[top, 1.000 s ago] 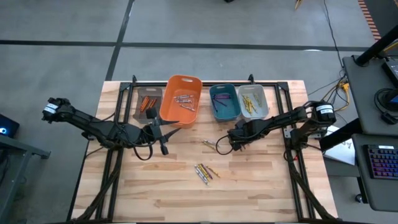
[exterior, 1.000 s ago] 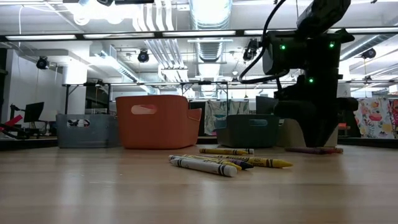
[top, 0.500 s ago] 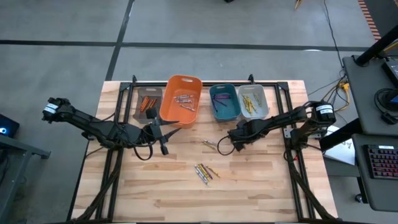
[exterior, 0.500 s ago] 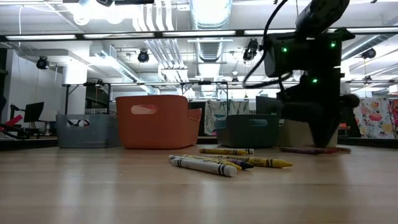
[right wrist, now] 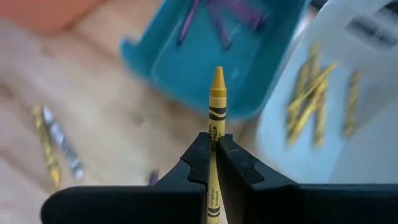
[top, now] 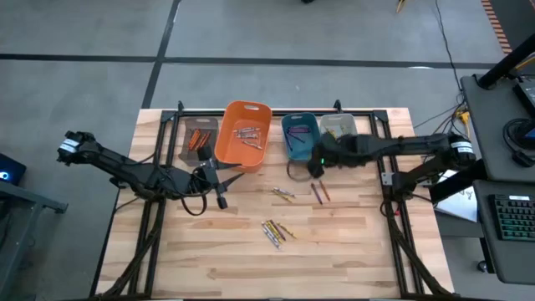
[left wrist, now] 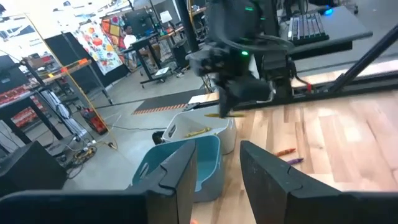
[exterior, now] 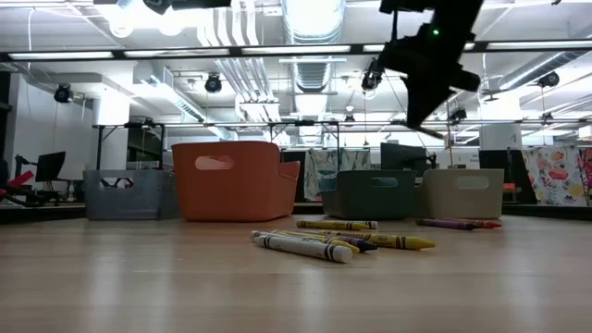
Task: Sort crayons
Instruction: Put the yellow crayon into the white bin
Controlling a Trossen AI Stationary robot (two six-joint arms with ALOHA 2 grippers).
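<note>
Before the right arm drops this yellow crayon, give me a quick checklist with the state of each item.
1. Right gripper shut on yellow crayon: ok.
2. Crayon over the white bin: not ok, it is nearer the teal bin.
3. White bin holds only yellow crayons: ok.
4. Teal bin holds purple crayons, wrong for this one: ok.
5. Left gripper away from the drop spot: ok.
6. Loose crayons left on the table: not ok, several remain.

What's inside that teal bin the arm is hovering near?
Purple crayons lie inside the teal bin. The right tool, shut on a yellow crayon, covers part of the bin's floor, so the count stays unclear.
</note>
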